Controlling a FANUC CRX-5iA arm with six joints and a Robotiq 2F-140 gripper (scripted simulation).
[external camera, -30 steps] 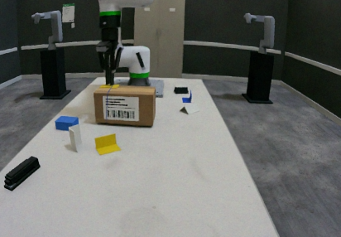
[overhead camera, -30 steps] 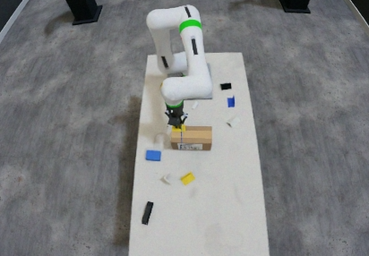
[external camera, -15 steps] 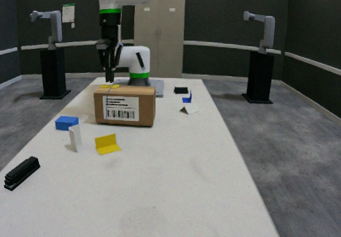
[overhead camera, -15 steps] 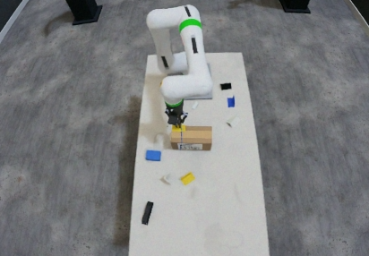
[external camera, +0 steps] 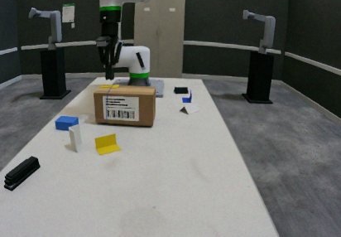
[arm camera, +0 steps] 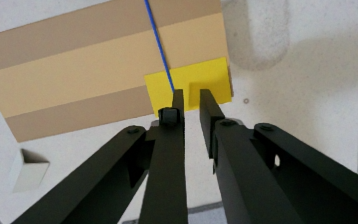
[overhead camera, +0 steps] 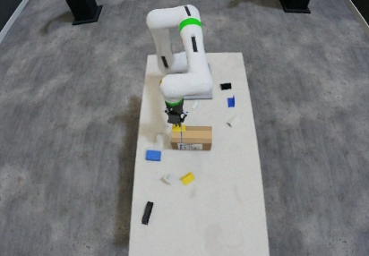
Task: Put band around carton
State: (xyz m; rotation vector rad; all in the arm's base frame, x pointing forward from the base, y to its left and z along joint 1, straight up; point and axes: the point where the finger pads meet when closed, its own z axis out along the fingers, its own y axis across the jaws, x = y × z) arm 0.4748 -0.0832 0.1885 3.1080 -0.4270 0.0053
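A brown carton (overhead camera: pixel 192 138) with a barcode label stands level on the white table; it also shows in the exterior view (external camera: pixel 124 105) and the wrist view (arm camera: pixel 105 70). A yellow corner guard (arm camera: pixel 190 90) (external camera: pixel 109 86) lies on the carton's top at its left end. A thin blue band (arm camera: pixel 159 45) runs across the carton top, slightly slanted, and ends on the guard at my left fingertip. My gripper (arm camera: pixel 191 104) (external camera: pixel 109 77) hangs just above the guard. Its fingers are nearly closed with a narrow gap, and I see nothing between them.
Loose pieces lie around: a blue block (overhead camera: pixel 153 156), a spare yellow angle (overhead camera: pixel 187 178), a white piece (overhead camera: pixel 167 178), a black bar (overhead camera: pixel 147 212) near the front left, and black (overhead camera: pixel 226 86), blue (overhead camera: pixel 231 101) and white (overhead camera: pixel 233 122) pieces at the right.
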